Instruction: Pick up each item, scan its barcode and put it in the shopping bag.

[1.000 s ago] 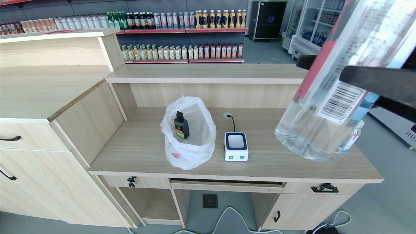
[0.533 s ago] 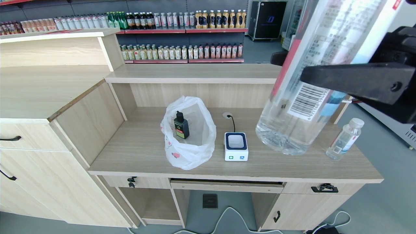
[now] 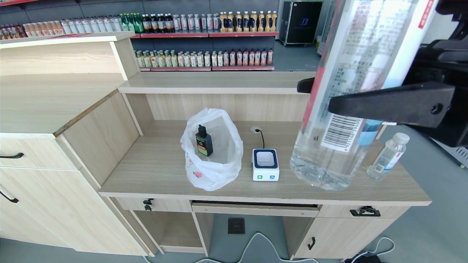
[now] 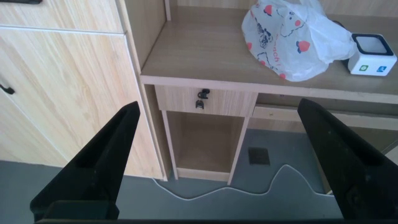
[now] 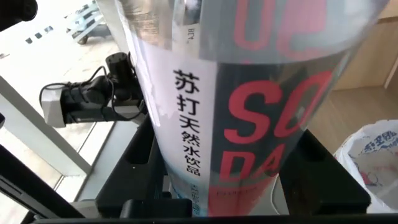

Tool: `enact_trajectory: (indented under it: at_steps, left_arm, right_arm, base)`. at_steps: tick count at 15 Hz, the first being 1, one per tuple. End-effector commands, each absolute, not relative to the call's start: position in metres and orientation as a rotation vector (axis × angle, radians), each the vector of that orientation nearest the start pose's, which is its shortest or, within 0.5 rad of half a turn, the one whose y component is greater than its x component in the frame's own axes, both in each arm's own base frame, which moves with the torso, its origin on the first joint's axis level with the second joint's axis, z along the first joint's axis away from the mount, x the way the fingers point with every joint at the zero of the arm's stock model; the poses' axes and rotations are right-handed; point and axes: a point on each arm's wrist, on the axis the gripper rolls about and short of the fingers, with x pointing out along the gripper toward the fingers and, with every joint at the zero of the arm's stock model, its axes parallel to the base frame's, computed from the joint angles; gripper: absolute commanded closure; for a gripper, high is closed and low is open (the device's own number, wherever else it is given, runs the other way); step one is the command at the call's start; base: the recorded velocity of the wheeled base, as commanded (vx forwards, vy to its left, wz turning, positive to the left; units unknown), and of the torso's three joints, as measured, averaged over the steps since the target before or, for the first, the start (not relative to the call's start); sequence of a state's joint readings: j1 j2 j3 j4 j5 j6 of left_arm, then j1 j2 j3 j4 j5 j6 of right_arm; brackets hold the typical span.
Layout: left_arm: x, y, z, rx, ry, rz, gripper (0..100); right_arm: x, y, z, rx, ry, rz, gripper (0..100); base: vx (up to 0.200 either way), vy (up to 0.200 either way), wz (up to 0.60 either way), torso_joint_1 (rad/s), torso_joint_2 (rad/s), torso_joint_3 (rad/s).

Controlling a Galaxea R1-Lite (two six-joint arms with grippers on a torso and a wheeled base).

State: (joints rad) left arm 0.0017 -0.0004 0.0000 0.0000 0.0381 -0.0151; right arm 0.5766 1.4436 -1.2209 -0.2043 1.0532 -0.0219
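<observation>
Right gripper: clamped across the large clear bottle at its label, one black finger on the near side and the other tip showing past the bottle's far side. The bottle is held in the air close to the head camera, nearly upright with its base down and its top leaning slightly toward the robot's right. The barcode panel faces the camera (red and white label with large red lettering, seen close in the right wrist view). In the head view its base appears over the right part of the counter, between the scanner and a small water bottle. Height above the surface: cannot tell.

Shopping bag: white plastic, mouth open, standing left of centre on the counter. A dark bottle with a black cap stands upright inside it.

The scanner is just beside the bag on its right, near the front edge, with its cable running toward the back edge.

The small water bottle stands upright near the right edge.

Left gripper: fingers spread wide, nothing between them. It is raised well above the counter top, in front of the counter's front left corner, facing the drawer beneath.
</observation>
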Motion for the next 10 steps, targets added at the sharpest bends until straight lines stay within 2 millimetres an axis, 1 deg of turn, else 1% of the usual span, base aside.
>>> enact_trajectory:
  at_steps: [1, 3, 4, 5, 8, 10]
  left_arm:
    - [-0.023, 0.001, 0.075, -0.015, 0.0, 0.04, 0]
    - [-0.023, 0.001, 0.075, -0.015, 0.0, 0.04, 0]
    - [-0.023, 0.001, 0.075, -0.015, 0.0, 0.04, 0]
    - [-0.023, 0.001, 0.075, -0.015, 0.0, 0.04, 0]
    - [-0.023, 0.001, 0.075, -0.015, 0.0, 0.04, 0]
    - [-0.023, 0.001, 0.075, -0.015, 0.0, 0.04, 0]
  right_arm:
    - [0.186, 0.148, 0.333, -0.009, 0.016, 1.643, 100]
    - [0.182, 0.147, 0.331, -0.002, 0.043, 1.649, 100]
    - [0.179, 0.15, 0.33, 0.0, 0.055, 1.664, 100]
    - [0.177, 0.157, 0.33, -0.003, 0.057, 1.672, 100]
    - [0.176, 0.177, 0.327, -0.009, 0.063, 1.621, 100]
    - [0.174, 0.179, 0.323, -0.008, 0.085, 1.627, 100]
  base:
    - [0.0, 0.0, 0.0, 0.0, 0.0, 0.0]
    - [0.0, 0.0, 0.0, 0.0, 0.0, 0.0]
    - [0.0, 0.0, 0.0, 0.0, 0.0, 0.0]
    - [0.0, 0.0, 0.0, 0.0, 0.0, 0.0]
    - [0.0, 0.0, 0.0, 0.0, 0.0, 0.0]
    - [0.0, 0.0, 0.0, 0.0, 0.0, 0.0]
